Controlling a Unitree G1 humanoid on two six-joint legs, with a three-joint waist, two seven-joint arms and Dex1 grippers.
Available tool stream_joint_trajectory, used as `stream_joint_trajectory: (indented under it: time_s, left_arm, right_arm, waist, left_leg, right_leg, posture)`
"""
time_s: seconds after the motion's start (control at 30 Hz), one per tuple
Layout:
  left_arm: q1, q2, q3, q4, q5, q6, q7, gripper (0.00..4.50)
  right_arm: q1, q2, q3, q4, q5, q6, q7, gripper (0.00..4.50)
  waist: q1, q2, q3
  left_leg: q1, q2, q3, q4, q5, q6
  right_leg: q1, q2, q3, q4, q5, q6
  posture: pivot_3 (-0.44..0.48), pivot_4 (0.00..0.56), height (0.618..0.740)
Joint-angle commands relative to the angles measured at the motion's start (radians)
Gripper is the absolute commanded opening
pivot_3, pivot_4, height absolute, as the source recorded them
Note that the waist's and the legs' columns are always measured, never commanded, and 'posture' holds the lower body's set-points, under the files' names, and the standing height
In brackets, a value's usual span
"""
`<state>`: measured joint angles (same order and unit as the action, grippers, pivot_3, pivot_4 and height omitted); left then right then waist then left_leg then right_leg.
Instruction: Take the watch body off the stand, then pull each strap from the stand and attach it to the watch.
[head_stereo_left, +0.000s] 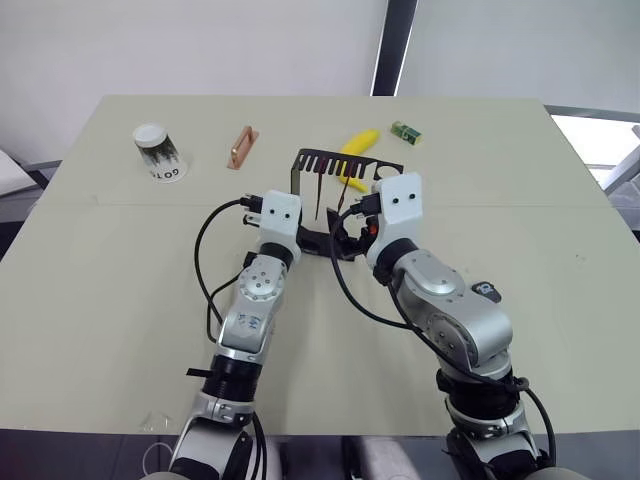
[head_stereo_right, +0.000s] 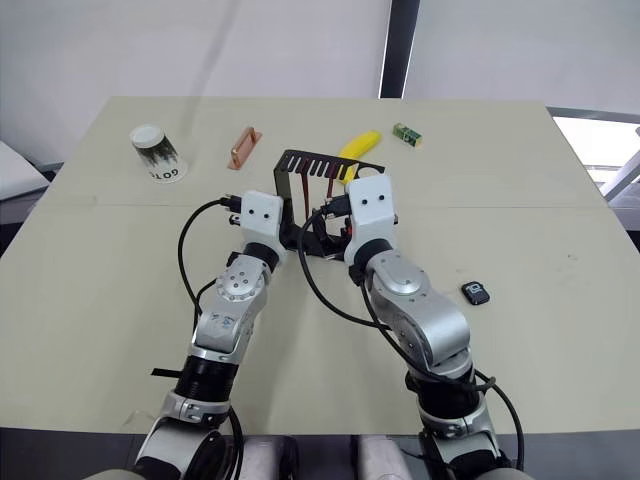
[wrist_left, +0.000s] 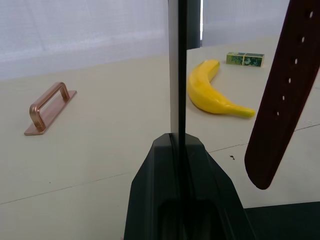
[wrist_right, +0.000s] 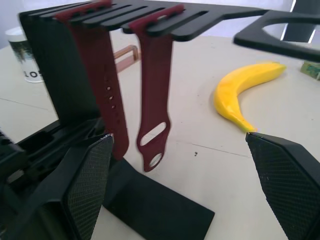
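Both maroon straps (wrist_right: 112, 100) hang limp from the stand (wrist_right: 165, 20) at mid-bench. Left gripper (wrist_left: 177, 165) clamps the stand's upright; right gripper (wrist_right: 182, 170) gapes wide. Soft, light straps: pinch near the bottom.

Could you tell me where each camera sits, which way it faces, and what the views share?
Left and right eye views: on the head, looking forward and down at the table, both arms and the stand.
Left wrist view: along the left gripper, shut on the stand's upright; a strap hangs beside it.
Right wrist view: between the open right gripper fingers, facing both straps.
Shared: the banana and copper handle.
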<state>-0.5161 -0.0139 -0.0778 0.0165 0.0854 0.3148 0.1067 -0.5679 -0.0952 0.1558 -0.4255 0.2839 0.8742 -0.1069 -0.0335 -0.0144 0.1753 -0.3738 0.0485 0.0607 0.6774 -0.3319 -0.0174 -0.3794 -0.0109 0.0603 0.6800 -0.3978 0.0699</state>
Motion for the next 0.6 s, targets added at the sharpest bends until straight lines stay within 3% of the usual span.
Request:
stream_joint_trajectory:
  time_s: [0.03,0.1,0.17,0.23,0.5,0.6]
  left_arm:
    - [0.022,-0.014,-0.009,-0.023,0.017,0.006,0.011,0.06]
    - [0.028,-0.019,-0.015,-0.037,0.019,0.014,0.012,0.02]
    - [0.032,-0.025,-0.02,-0.052,0.021,0.023,0.012,0.0]
    - [0.034,-0.028,-0.022,-0.06,0.022,0.029,0.014,0.0]
    - [0.031,-0.031,-0.022,-0.065,0.02,0.042,0.016,0.0]
    - [0.032,-0.032,-0.02,-0.069,0.019,0.046,0.017,0.0]
  right_arm:
    - [-0.022,0.02,0.011,-0.011,-0.046,-0.035,0.002,4.5]
    - [-0.029,0.033,0.016,-0.003,-0.063,-0.035,0.001,4.24]
    - [-0.036,0.051,0.021,0.007,-0.074,-0.036,0.004,3.62]
    - [-0.037,0.064,0.023,0.016,-0.085,-0.038,0.008,2.73]
    - [-0.039,0.077,0.037,0.054,-0.129,-0.086,0.037,2.73]
    - [-0.036,0.076,0.047,0.055,-0.148,-0.102,0.042,1.82]
  waist:
    - [0.0,0.0,0.0]
    - [-0.001,0.0,0.0]
    - [-0.002,0.0,0.0]
    - [-0.001,0.0,0.0]
    - [-0.001,0.0,0.0]
    - [-0.001,0.0,0.0]
  left_leg:
    - [0.0,0.0,0.0,0.0,0.0,0.0]
    - [0.0,0.0,0.0,-0.001,0.0,0.0]
    - [0.0,0.0,0.0,-0.001,0.0,0.0]
    - [0.0,0.0,0.0,-0.001,0.0,0.0]
    - [0.0,0.0,0.0,-0.001,0.0,0.0]
    - [0.0,0.0,0.0,-0.001,0.0,0.0]
  right_leg:
    - [0.0,0.0,0.0,0.0,0.0,0.0]
    - [0.0,0.0,0.0,0.0,0.0,0.0]
    - [0.0,0.0,0.0,0.0,0.0,0.0]
    - [0.0,0.0,0.0,0.0,0.0,0.0]
    - [0.0,0.0,0.0,-0.001,0.0,0.0]
    - [0.0,0.0,0.0,-0.001,0.0,0.0]
  posture:
    - [0.0,0.15,0.74]
    - [0.0,0.15,0.74]
    - [0.0,0.15,0.74]
    - [0.0,0.15,0.74]
    - [0.0,0.15,0.74]
    - [0.0,0.15,0.74]
